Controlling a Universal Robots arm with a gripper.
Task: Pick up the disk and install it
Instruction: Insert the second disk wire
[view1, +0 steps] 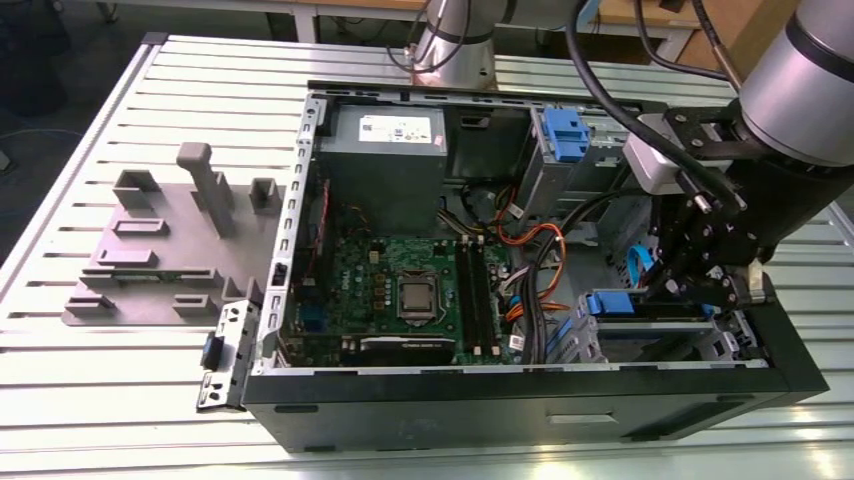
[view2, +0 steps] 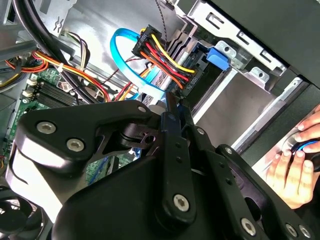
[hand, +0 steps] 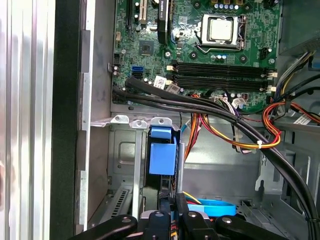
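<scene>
The gripper (view1: 714, 285) hung inside the open computer case (view1: 534, 400), beside the disk (hand: 162, 155) seated upright in its bay. Its fingers (view2: 172, 117) were nearly closed, holding something thin.

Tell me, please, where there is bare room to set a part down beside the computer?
The slatted table is bare beyond the grey fixture and in front of the computer case. Inside it is crowded: cables, motherboard, and the gripper at the drive bay.
</scene>
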